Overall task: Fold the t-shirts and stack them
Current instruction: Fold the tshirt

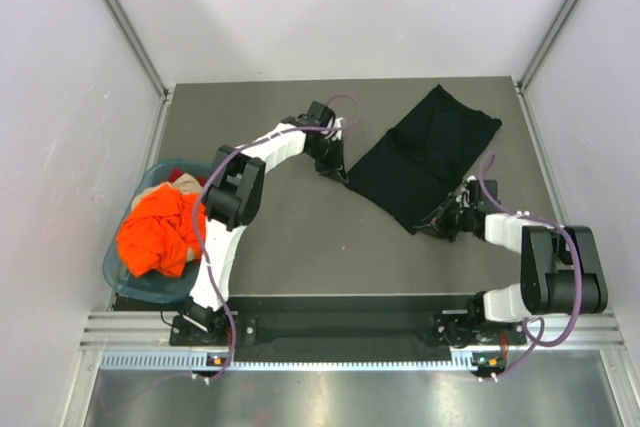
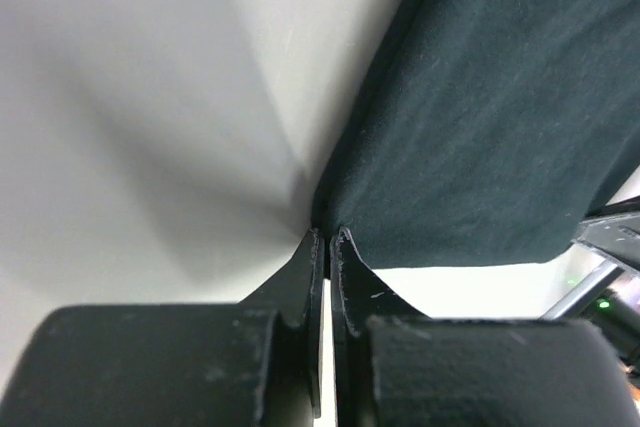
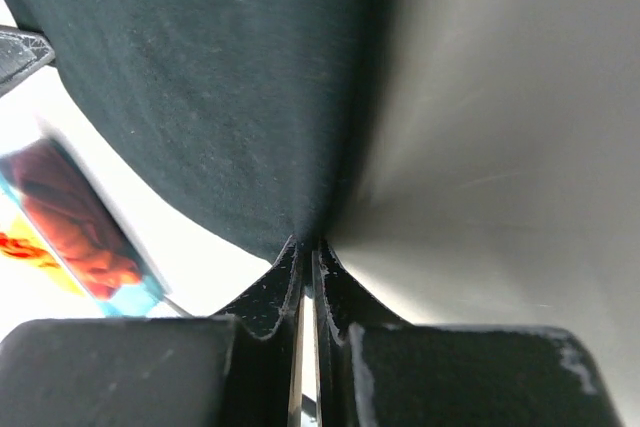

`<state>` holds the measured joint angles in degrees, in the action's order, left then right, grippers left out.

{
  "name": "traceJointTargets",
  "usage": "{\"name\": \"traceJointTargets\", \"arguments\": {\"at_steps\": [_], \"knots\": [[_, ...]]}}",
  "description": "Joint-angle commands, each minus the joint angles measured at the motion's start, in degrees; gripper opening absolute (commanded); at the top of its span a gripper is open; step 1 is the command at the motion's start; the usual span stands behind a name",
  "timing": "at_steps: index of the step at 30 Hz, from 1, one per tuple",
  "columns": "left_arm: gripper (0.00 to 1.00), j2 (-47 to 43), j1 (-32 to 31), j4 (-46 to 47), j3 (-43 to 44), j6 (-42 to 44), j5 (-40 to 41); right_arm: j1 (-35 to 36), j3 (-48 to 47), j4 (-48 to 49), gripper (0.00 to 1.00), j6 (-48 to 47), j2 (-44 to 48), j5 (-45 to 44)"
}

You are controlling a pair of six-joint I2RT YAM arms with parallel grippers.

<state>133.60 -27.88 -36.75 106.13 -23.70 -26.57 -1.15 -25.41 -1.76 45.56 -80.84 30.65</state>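
The black t-shirt (image 1: pixel 425 155) lies as a folded strip running diagonally across the right half of the table. My left gripper (image 1: pixel 337 172) is at the strip's left corner, and in the left wrist view it (image 2: pixel 328 237) is shut with the cloth's (image 2: pixel 480 117) corner pinched at the tips. My right gripper (image 1: pixel 437 224) is at the near corner, and in the right wrist view it (image 3: pixel 308 244) is shut on the cloth's (image 3: pixel 200 87) edge. The orange t-shirt (image 1: pixel 160 232) sits crumpled in the teal basket (image 1: pixel 115 272) at the left.
The teal basket stands at the table's left edge and also holds a beige cloth (image 1: pixel 150 194); it shows blurred in the right wrist view (image 3: pixel 130 297). White walls close in the table on three sides. The metal rail (image 1: pixel 330 347) runs along the near edge.
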Motion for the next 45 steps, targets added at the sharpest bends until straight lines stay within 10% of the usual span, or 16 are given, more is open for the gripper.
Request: {"name": "traceJointTargets", "arguments": {"at_steps": [1, 14, 20, 27, 34, 45], "knots": [[0.00, -4.83, -0.16, -2.37, -8.72, 3.49, 6.61, 3.86, 0.01, -5.44, 0.00, -3.99, -1.43, -2.45], [0.00, -40.33, -0.16, 4.40, -56.69, -5.72, 16.90, 14.85, 8.27, -14.58, 0.01, -10.75, 9.90, -3.58], [0.05, -54.14, -3.49, 5.99, -66.13, -10.39, 10.22, 16.09, 7.84, -21.35, 0.19, -8.74, 18.95, -6.04], [0.66, -64.51, -3.50, 3.80, -62.81, -10.22, 13.55, 16.00, -8.13, -28.04, 0.57, -11.28, 19.60, -14.47], [0.69, -58.12, -2.27, 5.54, -47.61, -3.46, 20.33, 13.28, -31.17, -25.40, 0.67, -17.52, -1.23, -17.29], [0.63, -30.96, 6.34, 25.74, -27.04, 1.38, 17.44, 7.04, -58.76, -19.52, 0.51, -22.97, -28.49, -12.55]]}}
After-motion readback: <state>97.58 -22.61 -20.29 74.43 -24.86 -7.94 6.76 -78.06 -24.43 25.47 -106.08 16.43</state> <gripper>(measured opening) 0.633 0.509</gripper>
